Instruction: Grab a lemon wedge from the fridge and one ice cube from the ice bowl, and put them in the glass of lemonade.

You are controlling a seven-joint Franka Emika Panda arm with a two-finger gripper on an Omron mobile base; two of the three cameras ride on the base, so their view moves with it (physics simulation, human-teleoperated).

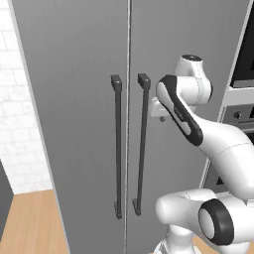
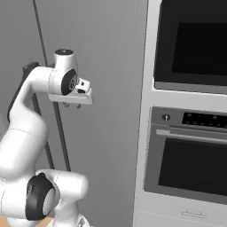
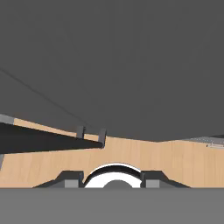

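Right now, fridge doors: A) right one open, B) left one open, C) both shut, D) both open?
C: in the left base view both doors of the fridge sit flush, with a thin seam between them and the two bar handles side by side; no white interior shows.

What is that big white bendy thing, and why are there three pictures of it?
It's a robot arm in a pretend kitchen. Two pictures come from cameras behind it, one on each side. The third comes from a camera on its hand, pointing downward along the grey door toward the wooden floor. It stands facing a tall grey fridge whose doors are closed, near the dark handle. An oven is beside it. Its fingers hold nothing, as far as I can see.
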